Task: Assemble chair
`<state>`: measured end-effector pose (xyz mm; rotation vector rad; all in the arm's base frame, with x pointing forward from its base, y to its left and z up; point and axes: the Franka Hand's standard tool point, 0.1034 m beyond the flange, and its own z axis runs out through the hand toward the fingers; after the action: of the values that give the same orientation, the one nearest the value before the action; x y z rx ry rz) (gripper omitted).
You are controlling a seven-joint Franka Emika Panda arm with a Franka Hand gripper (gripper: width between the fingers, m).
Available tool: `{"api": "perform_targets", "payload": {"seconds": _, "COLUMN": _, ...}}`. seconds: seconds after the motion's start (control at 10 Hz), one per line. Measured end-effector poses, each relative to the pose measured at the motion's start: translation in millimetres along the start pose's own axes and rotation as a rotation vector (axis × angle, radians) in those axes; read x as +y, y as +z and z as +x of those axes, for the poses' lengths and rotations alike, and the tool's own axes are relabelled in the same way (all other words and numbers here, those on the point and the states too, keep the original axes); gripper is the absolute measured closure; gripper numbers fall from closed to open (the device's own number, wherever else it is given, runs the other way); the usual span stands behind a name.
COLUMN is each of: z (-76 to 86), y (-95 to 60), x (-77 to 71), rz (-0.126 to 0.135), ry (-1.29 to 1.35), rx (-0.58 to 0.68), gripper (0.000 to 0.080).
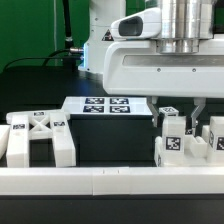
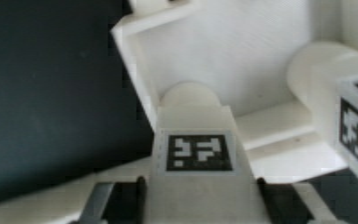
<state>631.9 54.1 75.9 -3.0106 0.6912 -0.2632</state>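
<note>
End effector (image 2: 202,198) clamps a tagged white chair part (image 2: 201,140)

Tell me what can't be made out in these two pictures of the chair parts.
- Exterior view: the front rail hides the bottoms of the ribbed panel and of the tagged piece at the tool.
- Exterior view: the right edge cuts off another part.
- Wrist view: the edge cuts a second tag; the tool's fingers are blurred and cropped.

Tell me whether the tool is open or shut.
Shut. In the wrist view the tool is closed on a tagged part, with its fingers tight against either side of it.
</note>
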Motion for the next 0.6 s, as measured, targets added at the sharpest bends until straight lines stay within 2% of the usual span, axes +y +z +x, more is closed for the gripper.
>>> {"api": "perform_targets", "payload": {"seconds": 0.6, "z": -1.4, "y": -2.0, "x": -3.2, "rz": 0.001, "ry": 0.658, "rx": 0.016, "gripper": 0.0514}}
